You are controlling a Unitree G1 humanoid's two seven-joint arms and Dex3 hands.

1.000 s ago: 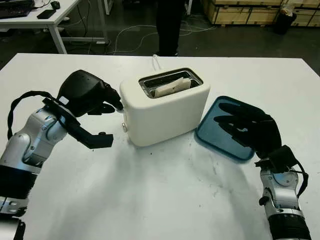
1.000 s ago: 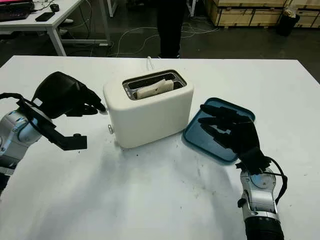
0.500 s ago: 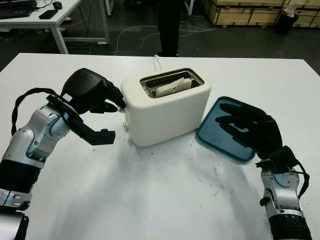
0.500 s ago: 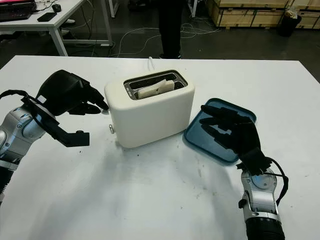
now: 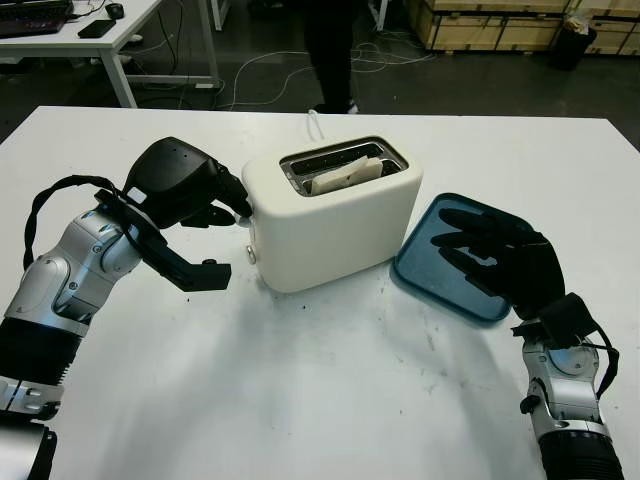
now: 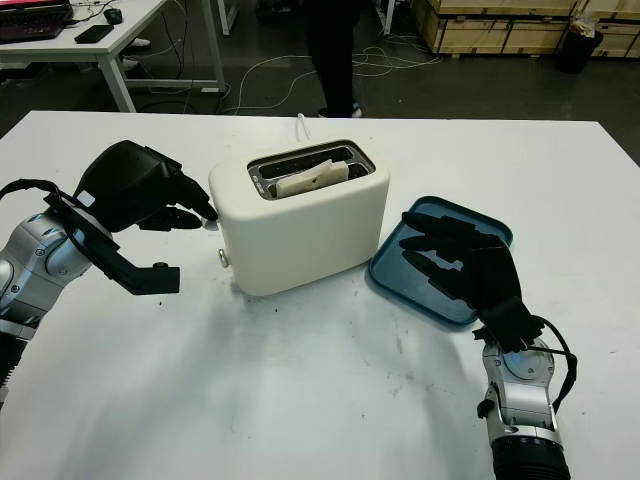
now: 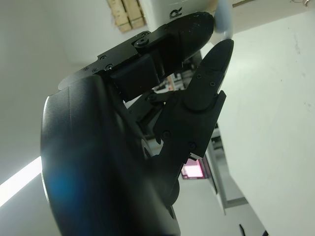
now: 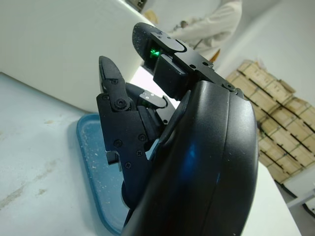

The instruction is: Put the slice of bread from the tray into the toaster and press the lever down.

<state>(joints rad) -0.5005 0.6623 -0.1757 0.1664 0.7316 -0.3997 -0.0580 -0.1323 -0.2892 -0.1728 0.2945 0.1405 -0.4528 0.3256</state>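
White table (image 5: 320, 400) fills most of the head views, matte top with a few dark scuffs in front of the toaster. Cream toaster (image 5: 335, 215) sits near the table's middle, turned at an angle, white cord (image 5: 314, 124) running off its back toward the far edge. Teal tray (image 5: 425, 268) lies flat just right of the toaster, its near-left corner close to the toaster's base; can't tell if they touch.

Bread slice (image 5: 345, 173) is already in the toaster's slot, pale top edge sticking up above the metal rim, leaning a bit. Lever (image 5: 251, 255) is a small pale tab on the toaster's left end face, high up.

Left hand (image 5: 185, 190) is up at the toaster's upper left corner, fingers curled, fingertips (image 5: 238, 207) at the lever. It has the lever between its fingertips. Can't tell whether there's real contact with the shell.

Right hand (image 6: 462, 262) hovers over the tray, released, holding nothing. In the right wrist view the tray's rim (image 8: 88, 162) sits right under its fingers (image 8: 115, 132).

A person's dark legs (image 5: 330, 50) stand beyond the far table edge.
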